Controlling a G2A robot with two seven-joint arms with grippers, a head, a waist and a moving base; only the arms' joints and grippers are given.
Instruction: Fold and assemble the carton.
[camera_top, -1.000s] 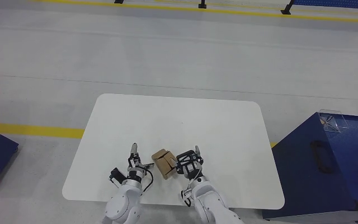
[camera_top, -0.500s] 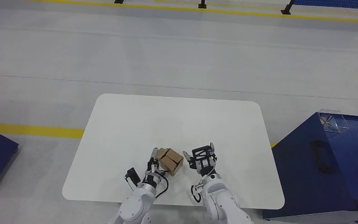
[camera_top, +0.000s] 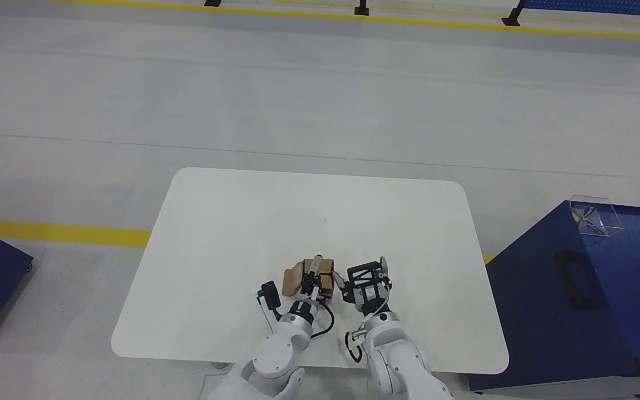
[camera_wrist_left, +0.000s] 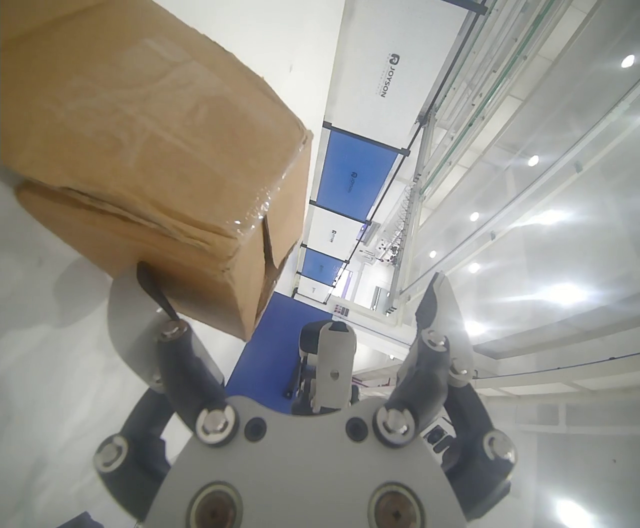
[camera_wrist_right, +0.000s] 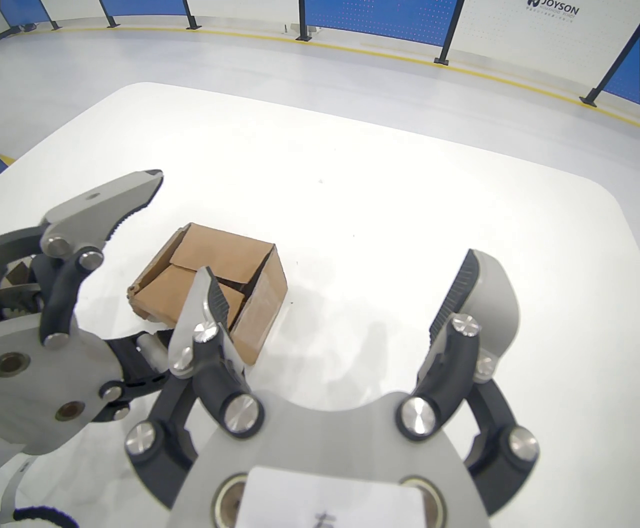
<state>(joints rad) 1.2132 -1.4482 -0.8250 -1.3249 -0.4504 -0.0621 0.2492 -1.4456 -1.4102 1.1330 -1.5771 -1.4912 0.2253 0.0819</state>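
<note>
Carton (camera_top: 296, 277): small brown cardboard box, sitting on the white rounded surface (camera_top: 220, 230) near its front edge, right between the two arms. The top flaps are folded over but not flush, and there's a dark gap where they meet. One side wall has clear tape on it.
Left claw (camera_wrist_left: 292, 295): fingers spread, not clamped on anything. One fingertip (camera_wrist_left: 150, 287) is touching the box's lower corner edge, the other is out in open air, well clear of it.
Right claw (camera_wrist_right: 340, 295): fingers spread wide, holding nothing, just beside the taped side. Can't tell for sure, but it looks like it isn't touching.
Step in hand: I'd say we're at the flap-closing stage. The body is already squared up, so what's left is getting the top to sit flat.
Next move: my guess is one claw needs to brace a side wall while the other presses the raised flaps down into the gap.
Heads up: the box looks light, so pushing from one side alone would probably just slide it across the surface.
</note>
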